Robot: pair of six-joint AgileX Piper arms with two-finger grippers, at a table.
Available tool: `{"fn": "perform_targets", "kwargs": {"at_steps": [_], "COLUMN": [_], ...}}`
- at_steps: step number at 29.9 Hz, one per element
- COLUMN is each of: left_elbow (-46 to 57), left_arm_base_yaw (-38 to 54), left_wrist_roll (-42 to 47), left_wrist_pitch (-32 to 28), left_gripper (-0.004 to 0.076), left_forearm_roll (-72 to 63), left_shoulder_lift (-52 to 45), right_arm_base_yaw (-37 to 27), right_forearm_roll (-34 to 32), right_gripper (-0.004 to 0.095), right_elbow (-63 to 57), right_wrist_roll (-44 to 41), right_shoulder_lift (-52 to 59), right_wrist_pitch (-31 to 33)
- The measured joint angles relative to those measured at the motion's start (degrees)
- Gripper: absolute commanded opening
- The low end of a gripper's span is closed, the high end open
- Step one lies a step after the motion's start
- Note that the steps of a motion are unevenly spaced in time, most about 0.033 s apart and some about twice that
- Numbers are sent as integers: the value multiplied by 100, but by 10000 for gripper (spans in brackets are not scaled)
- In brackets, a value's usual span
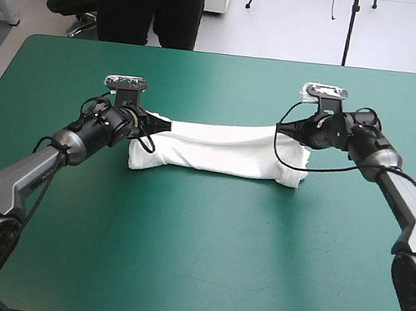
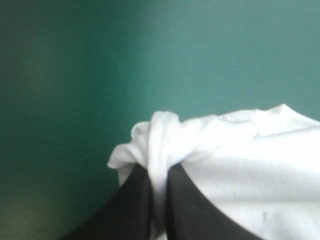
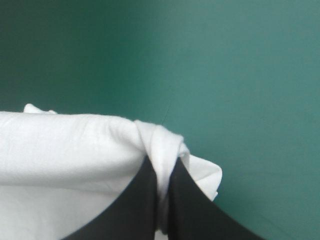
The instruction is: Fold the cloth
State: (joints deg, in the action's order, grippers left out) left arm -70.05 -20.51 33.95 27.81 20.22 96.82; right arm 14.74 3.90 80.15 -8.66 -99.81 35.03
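Mid-fold: pinches T-shirt (image 1: 216, 150), left end effector (image 2: 159, 172) at 9 o'clock, right end effector (image 3: 165, 170) at 3; next probably needs even carry.

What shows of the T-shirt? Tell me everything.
The T-shirt is white, soft-looking fabric, gathered into a long creased band stretched crosswise over the teal-green cover, its lower part resting there. The left gripper is shut on a bunched fold at one end, the right gripper likewise at the other.

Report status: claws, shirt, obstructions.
Left claw shut on T-shirt, one end; right claw, the other. T-shirt a long folded band stretched between them. Nothing in the way.
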Motion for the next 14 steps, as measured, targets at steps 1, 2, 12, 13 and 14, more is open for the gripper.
{"fn": "perform_targets", "kwargs": {"at_steps": [1, 2, 12, 13, 14], "left_elbow": [-3, -7, -55, -55, -55], "left_arm_base_yaw": [0, 0, 4, 4, 4], "left_wrist_roll": [0, 0, -70, -75, -92], "left_wrist_pitch": [-15, -20, -22, -22, -22], "left_gripper": [-9, -8, 209, 272, 336], "left_forearm_roll": [0, 7, -94, -116, -135], "left_shoulder_lift": [94, 180, 465, 465, 465], "right_arm_base_yaw": [0, -4, -11, -11, -11], "right_forearm_roll": [0, 0, 439, 467, 484], "right_gripper": [-17, -16, 537, 597, 654], "right_elbow": [62, 115, 384, 397, 409], "right_wrist_roll": [0, 0, 575, 607, 631], "right_shoulder_lift": [-98, -178, -600, -600, -600], "right_wrist_pitch": [0, 33, 570, 584, 608]}}
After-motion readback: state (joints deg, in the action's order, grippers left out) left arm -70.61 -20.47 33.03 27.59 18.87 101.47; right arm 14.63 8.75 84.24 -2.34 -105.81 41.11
